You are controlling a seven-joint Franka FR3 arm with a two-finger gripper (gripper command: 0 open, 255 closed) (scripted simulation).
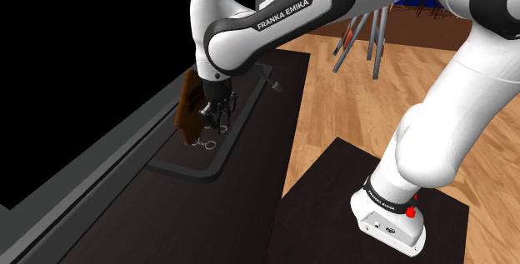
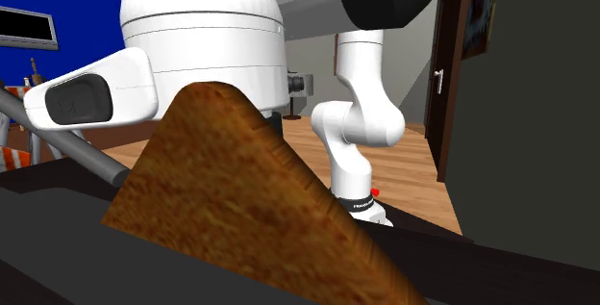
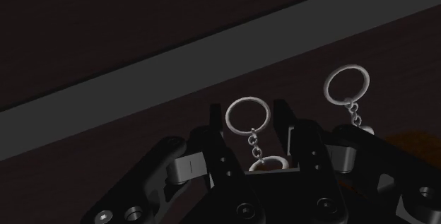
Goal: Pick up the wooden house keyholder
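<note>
Your end effector [image 3: 249, 116] has its fingers standing open, not yet holding the wooden house keyholder [image 1: 188, 108], with 1 key ring [image 3: 230, 115] dangling between them. The keyholder sits tilted against the end effector's side, low over the dark counter [image 1: 167, 221]. Whether it is clear of the counter is hard to tell. The grasp is not yet made. What is left, I judge, is to close on the keyholder, then lift it.
</note>
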